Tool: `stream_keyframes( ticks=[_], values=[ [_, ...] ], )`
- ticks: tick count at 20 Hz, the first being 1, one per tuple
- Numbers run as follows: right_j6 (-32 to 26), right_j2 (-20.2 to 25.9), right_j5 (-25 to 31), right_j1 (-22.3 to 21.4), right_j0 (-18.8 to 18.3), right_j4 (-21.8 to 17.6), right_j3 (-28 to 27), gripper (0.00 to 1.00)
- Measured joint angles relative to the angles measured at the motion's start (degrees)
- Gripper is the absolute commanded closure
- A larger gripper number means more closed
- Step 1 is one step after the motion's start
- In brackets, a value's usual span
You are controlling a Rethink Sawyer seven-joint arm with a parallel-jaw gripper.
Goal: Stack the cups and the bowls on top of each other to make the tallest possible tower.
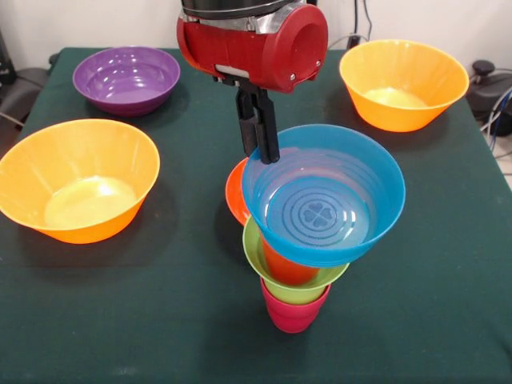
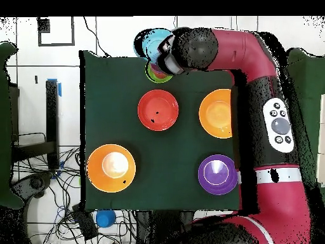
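Note:
A tower stands near the table's front edge: a crimson cup (image 1: 292, 314) at the bottom, a small lime green bowl (image 1: 298, 288) on it, and an orange-red cup (image 1: 284, 268) in that bowl. The small blue bowl (image 1: 324, 196) sits tilted over the orange-red cup. My gripper (image 1: 268, 152) is shut on the blue bowl's far rim. In the overhead view the gripper (image 2: 166, 54) is at the blue bowl (image 2: 151, 44), above the green bowl (image 2: 155, 74). The purple cup and the lime green cup are out of view.
A red-orange bowl (image 1: 234, 192) (image 2: 158, 109) lies just behind the tower. Large orange bowls stand at the left (image 1: 80, 180) (image 2: 216, 113) and at the far right (image 1: 404, 84) (image 2: 111, 167). A purple bowl (image 1: 126, 78) (image 2: 218, 173) is at the far left.

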Motion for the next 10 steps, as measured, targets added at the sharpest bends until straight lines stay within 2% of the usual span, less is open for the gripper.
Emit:
stream_keyframes(
  ticks=[10],
  values=[
    [0.0, 0.0, 0.0, 0.0, 0.0, -0.5, 0.0, 1.0]
  ],
)
